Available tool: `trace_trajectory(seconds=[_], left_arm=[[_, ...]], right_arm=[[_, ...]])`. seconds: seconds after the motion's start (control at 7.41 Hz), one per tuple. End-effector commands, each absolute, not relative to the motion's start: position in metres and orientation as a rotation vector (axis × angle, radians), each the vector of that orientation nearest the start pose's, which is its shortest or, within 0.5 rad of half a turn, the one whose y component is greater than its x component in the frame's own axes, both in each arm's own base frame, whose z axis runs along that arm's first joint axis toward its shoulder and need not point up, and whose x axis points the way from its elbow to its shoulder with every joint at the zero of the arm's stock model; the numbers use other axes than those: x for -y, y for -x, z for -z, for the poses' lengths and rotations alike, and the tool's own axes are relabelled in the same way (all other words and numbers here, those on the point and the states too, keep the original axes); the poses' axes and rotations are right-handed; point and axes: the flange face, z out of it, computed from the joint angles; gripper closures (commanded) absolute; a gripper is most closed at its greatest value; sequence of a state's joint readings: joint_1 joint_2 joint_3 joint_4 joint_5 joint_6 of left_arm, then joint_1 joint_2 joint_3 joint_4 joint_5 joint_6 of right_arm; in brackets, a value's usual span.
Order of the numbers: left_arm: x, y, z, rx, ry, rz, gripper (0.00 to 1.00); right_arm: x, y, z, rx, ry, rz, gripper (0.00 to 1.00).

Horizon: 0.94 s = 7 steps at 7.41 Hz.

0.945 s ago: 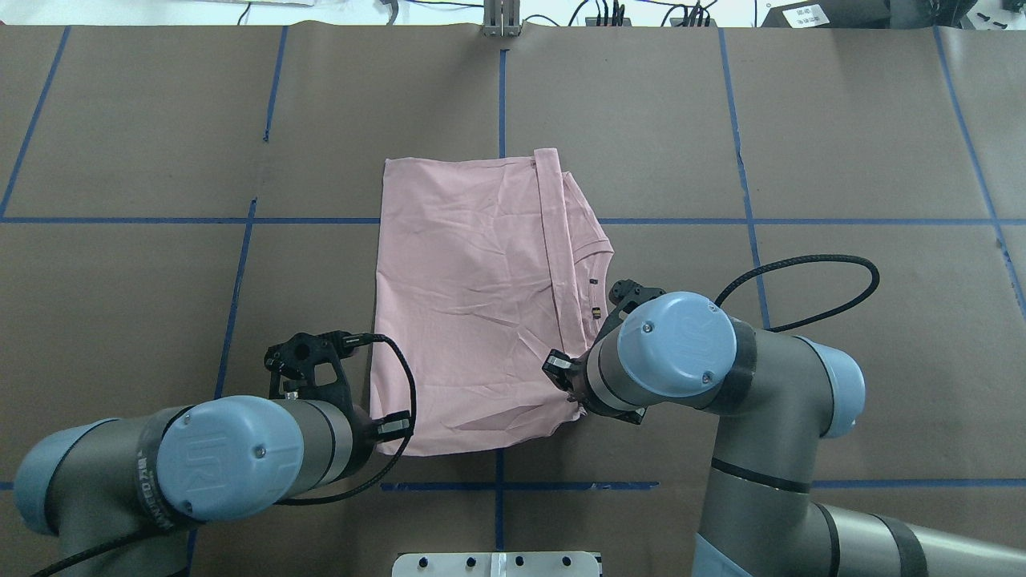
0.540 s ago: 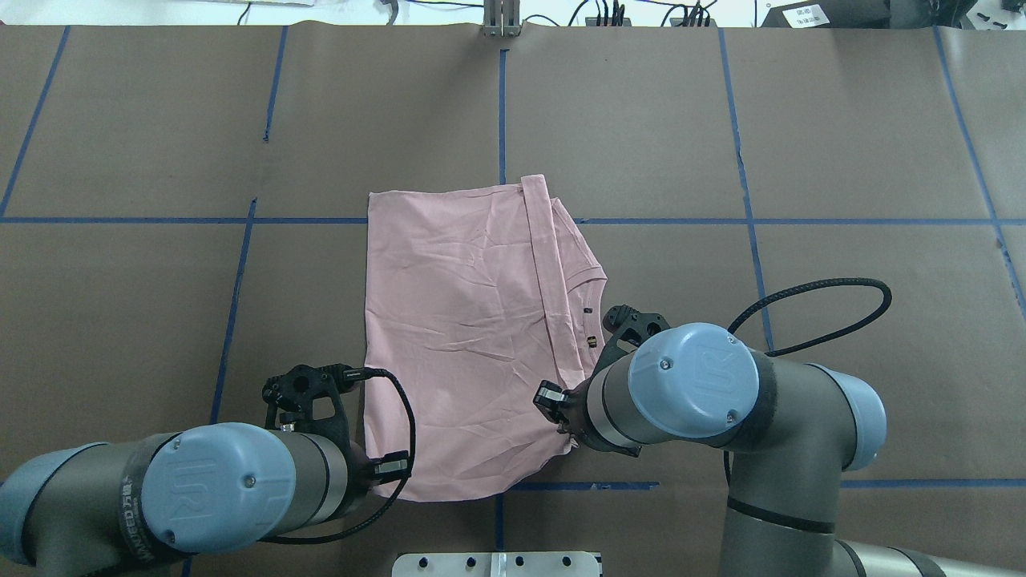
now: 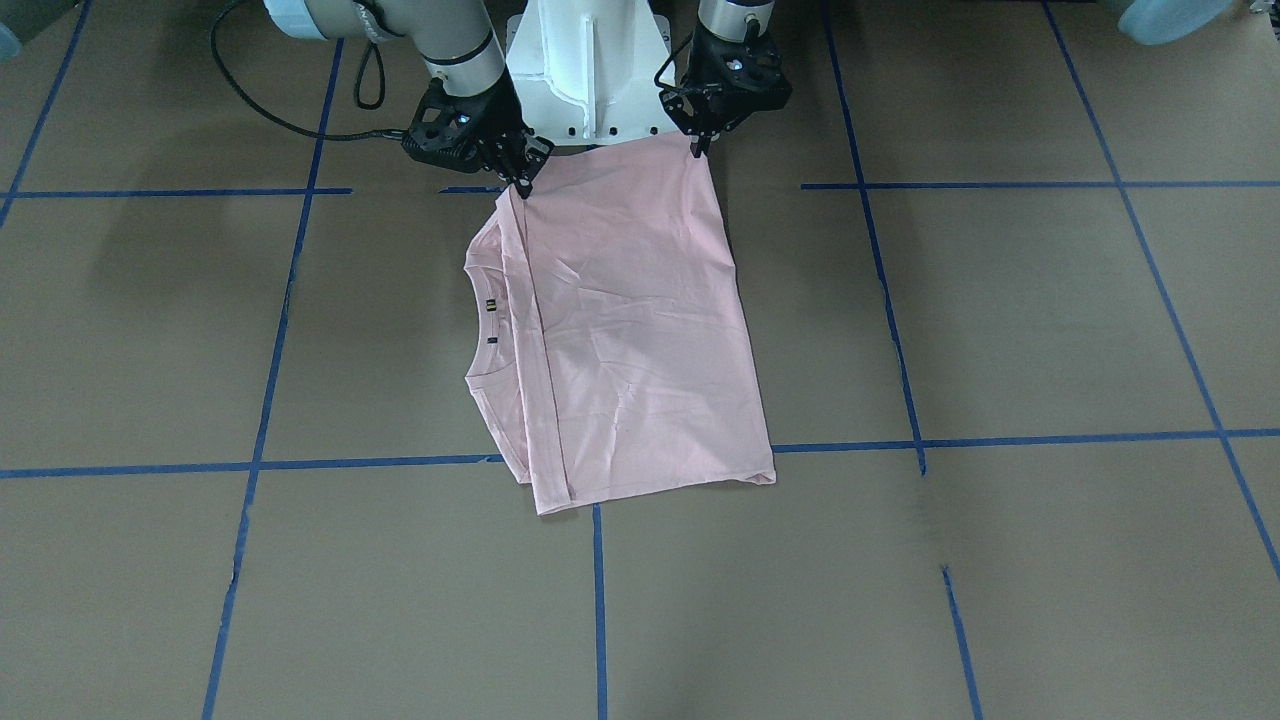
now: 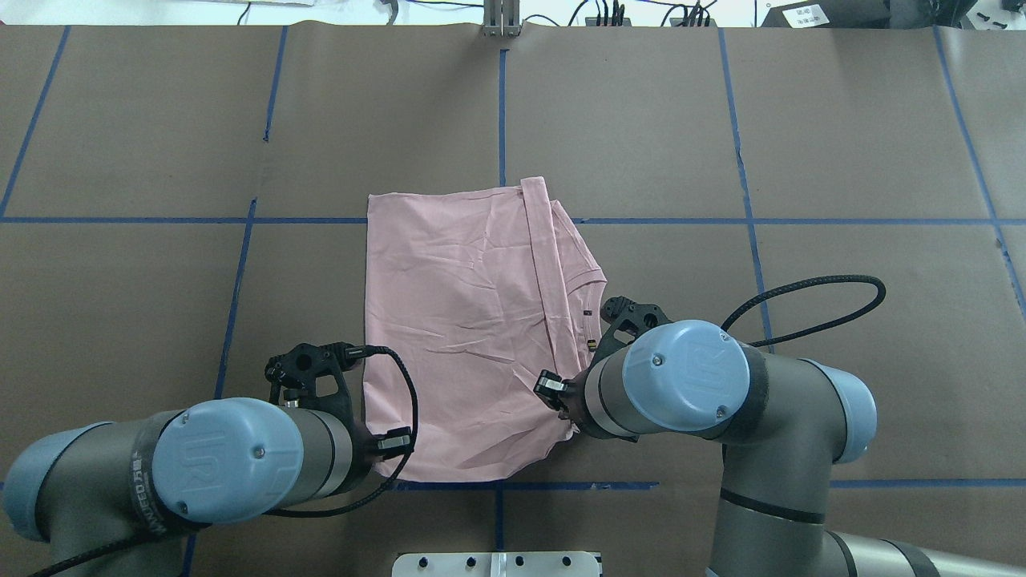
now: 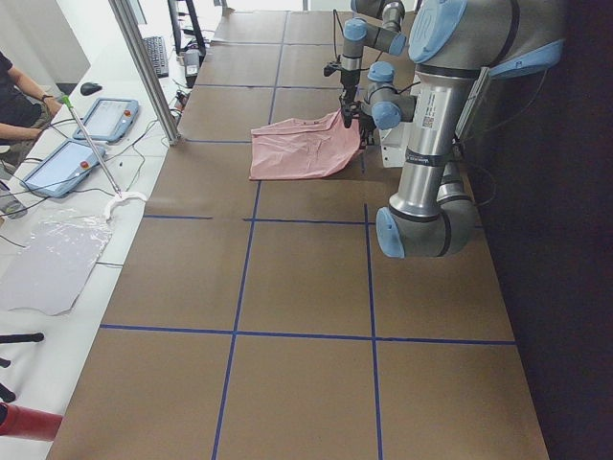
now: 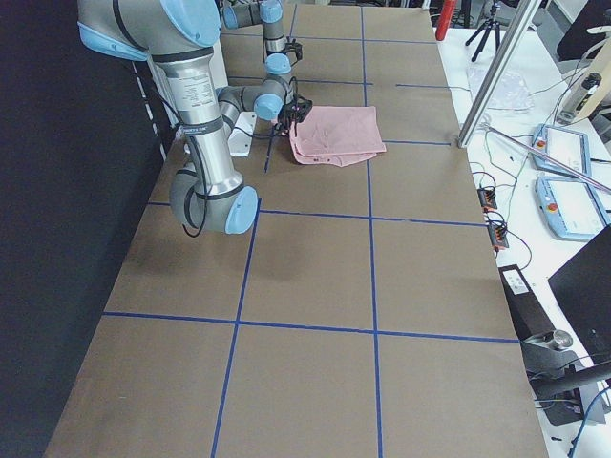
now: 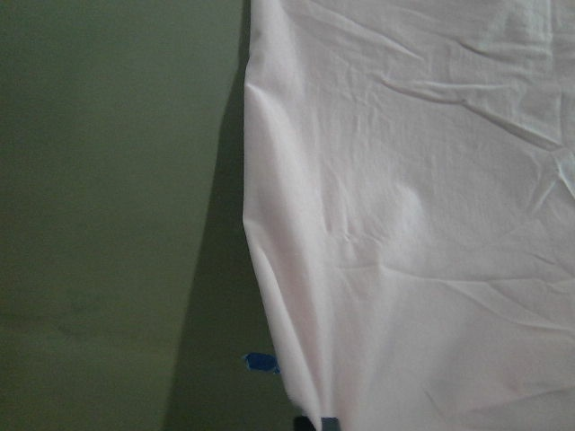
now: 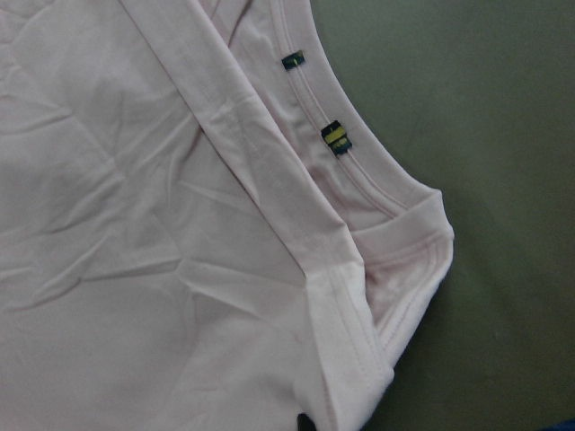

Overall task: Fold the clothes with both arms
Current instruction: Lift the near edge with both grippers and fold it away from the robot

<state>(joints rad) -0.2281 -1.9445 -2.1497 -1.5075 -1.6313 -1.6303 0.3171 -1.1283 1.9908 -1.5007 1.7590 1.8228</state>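
Note:
The pale pink T-shirt point(image 3: 630, 330) lies folded on the brown table, plain side up, with the collar and its small tags point(image 8: 334, 136) along one side. It also shows in the overhead view point(image 4: 457, 320). My left gripper point(image 3: 697, 150) is shut on the near corner of the plain folded side. My right gripper point(image 3: 522, 185) is shut on the near corner of the collar side. Both corners are held slightly above the table close to the base. In the overhead view the wrists hide the fingertips. The print is hidden.
The white pedestal base point(image 3: 590, 80) stands just behind the held edge. Blue tape lines point(image 4: 501, 104) grid the table. The right arm's black cable point(image 4: 834, 280) loops over the table. A side bench with tablets point(image 5: 57, 168) and a metal post point(image 5: 144, 67) stand beyond the far edge.
Both grippers first dragged the shirt toward the robot. The held near edge has since moved slightly back away from the base; the far edge stayed put.

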Motion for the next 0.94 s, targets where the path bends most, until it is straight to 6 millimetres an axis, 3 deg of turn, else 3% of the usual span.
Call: trace_trajectory(seconds=[0.0, 0.27, 0.4, 0.54, 0.68, 0.81], left_arm=[[0.262, -0.486, -0.236, -0.88, -0.032, 0.277, 1.0], [0.278, -0.479, -0.228, -0.909, -0.049, 0.309, 1.0], [0.306, -0.474, -0.222, -0.911, -0.075, 0.351, 1.0], [0.354, -0.478, -0.223, -0.884, -0.109, 0.416, 1.0], [0.417, -0.48, -0.227, -0.89, -0.164, 0.473, 1.0], [0.485, -0.48, -0.252, -0.888, -0.233, 0.497, 0.82]], right_arm=[[0.314, 0.512, -0.238, 0.934, 0.102, -0.462, 1.0], [0.344, 0.517, -0.233, 0.988, 0.076, -0.493, 1.0], [0.38, 0.518, -0.223, 0.994, 0.039, -0.522, 1.0], [0.43, 0.52, -0.219, 0.988, -0.005, -0.56, 1.0], [0.482, 0.527, -0.215, 0.983, -0.045, -0.591, 1.0], [0.542, 0.552, -0.223, 0.967, -0.072, -0.623, 1.0]])
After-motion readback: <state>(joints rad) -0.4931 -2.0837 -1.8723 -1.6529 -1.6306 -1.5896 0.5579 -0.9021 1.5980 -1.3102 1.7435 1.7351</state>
